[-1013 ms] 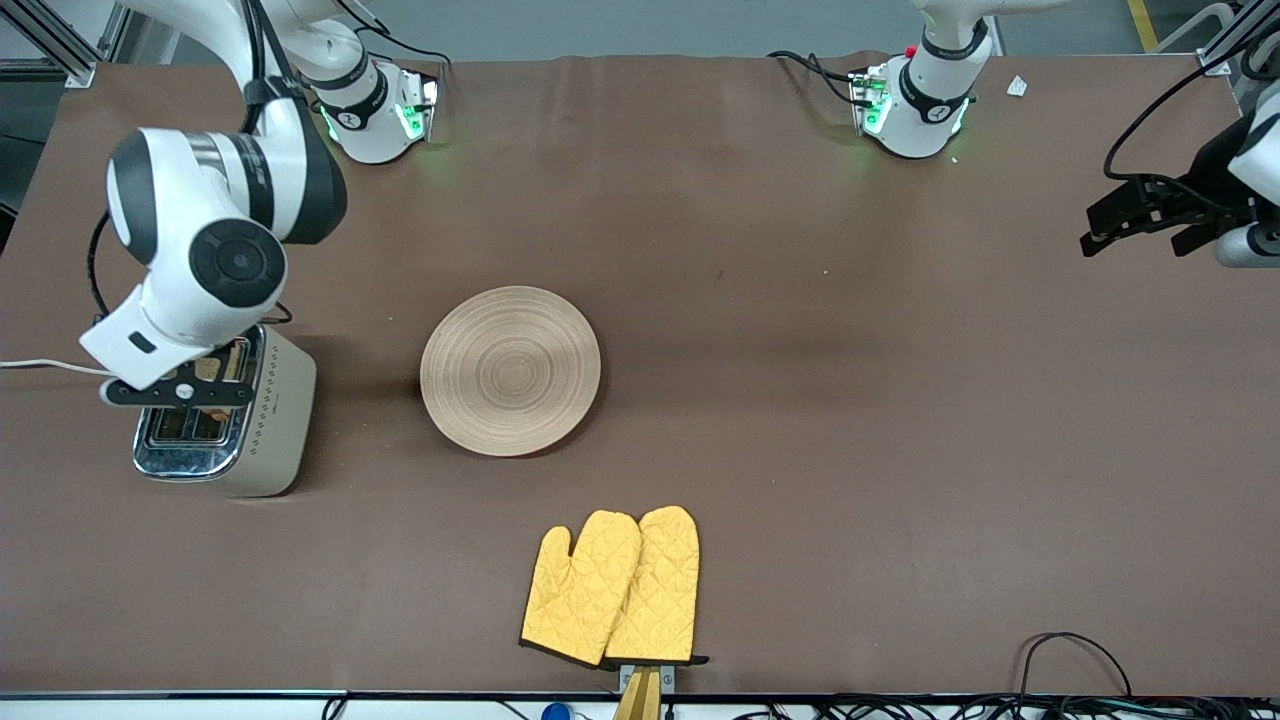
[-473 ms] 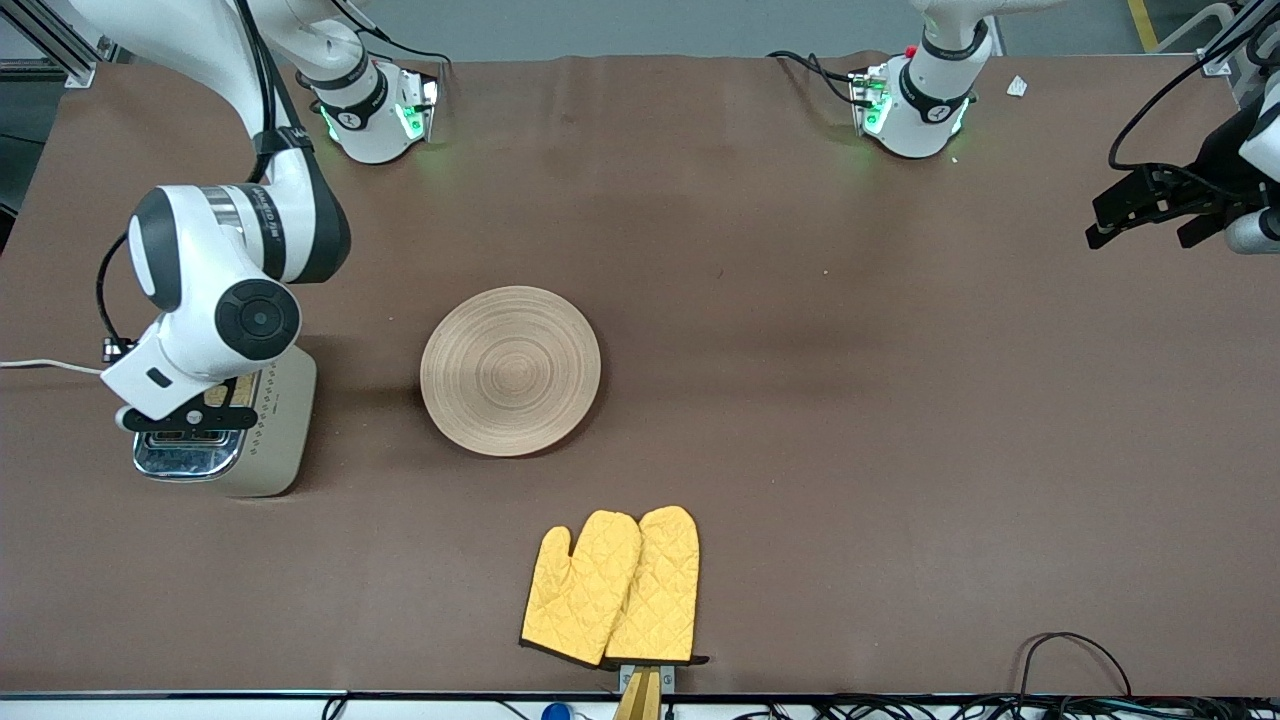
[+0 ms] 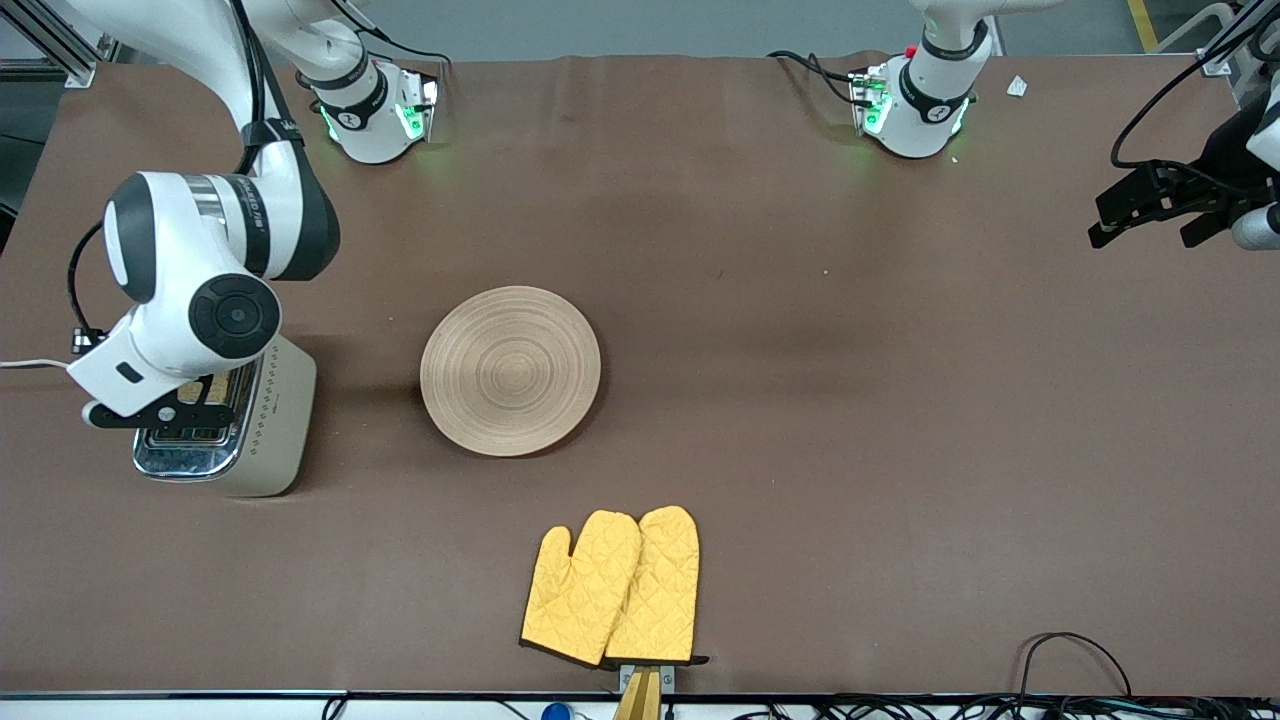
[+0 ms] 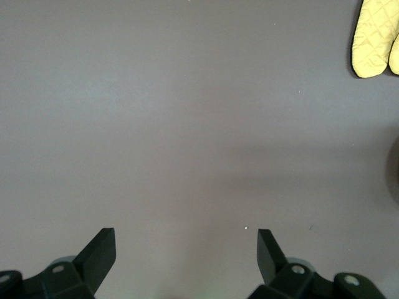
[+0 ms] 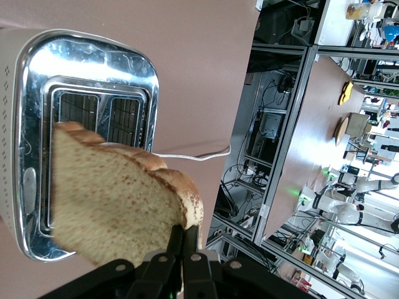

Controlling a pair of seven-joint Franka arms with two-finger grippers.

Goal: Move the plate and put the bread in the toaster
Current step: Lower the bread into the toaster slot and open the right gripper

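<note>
The cream toaster point(image 3: 278, 420) with a chrome top stands at the right arm's end of the table. My right gripper point(image 3: 152, 411) hovers over its top, shut on the crust edge of the brown bread slice point(image 3: 196, 389). In the right wrist view the bread point(image 5: 115, 205) hangs from the gripper point(image 5: 185, 240) just above the toaster point(image 5: 37, 87) and its two open slots. The tan wooden plate point(image 3: 510, 370) lies bare at mid-table. My left gripper point(image 3: 1148, 205) waits, open and empty, over the left arm's end of the table; its wrist view point(image 4: 187, 246) shows mostly bare mat below.
Yellow oven mitts point(image 3: 612, 587) lie near the table's front edge, nearer the camera than the plate; one shows in the left wrist view point(image 4: 376, 37). The toaster's white cord point(image 3: 25, 364) runs off the table's end. Cables hang by the front edge point(image 3: 1070, 650).
My right arm has shifted over the toaster, first toward the camera and then toward the table's end, with the bread still in its grip. The left gripper has drifted slightly.
</note>
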